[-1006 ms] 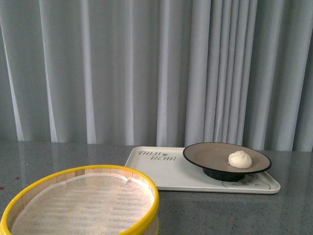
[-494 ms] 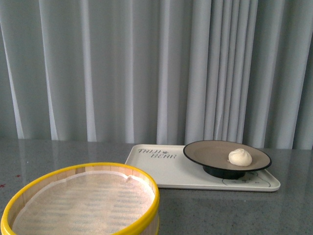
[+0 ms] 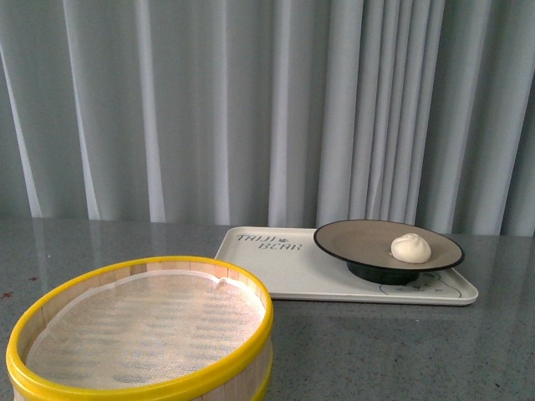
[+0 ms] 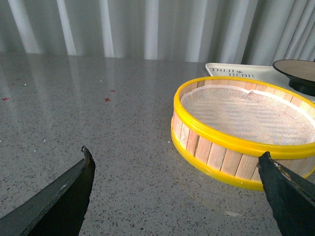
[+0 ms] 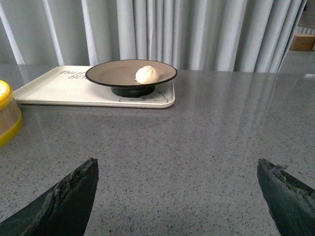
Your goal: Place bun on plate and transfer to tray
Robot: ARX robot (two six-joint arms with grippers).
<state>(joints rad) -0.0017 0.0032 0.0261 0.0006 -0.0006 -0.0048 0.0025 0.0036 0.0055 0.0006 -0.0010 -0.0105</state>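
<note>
The creamy-white bun (image 3: 410, 247) lies on the tan plate (image 3: 359, 242) with its black rim, and the plate stands on the right half of the cream tray (image 3: 276, 276) lettered "BEAR". The right wrist view shows the same bun (image 5: 147, 74), plate (image 5: 110, 73) and tray (image 5: 54, 88) well beyond my right gripper (image 5: 177, 164), which is open over bare tabletop. My left gripper (image 4: 175, 153) is open too, low over the table, beside the steamer basket. Neither gripper appears in the front view.
A yellow-rimmed wooden steamer basket (image 3: 142, 334) with a white liner stands at the front left, also seen as the basket (image 4: 236, 128) close to my left fingers. Grey speckled tabletop (image 5: 206, 132) stretches around; grey curtains hang behind.
The front view has shifted slightly: basket, tray and plate sit higher in the frame now than a second ago. The bun stays on the plate on the tray.
</note>
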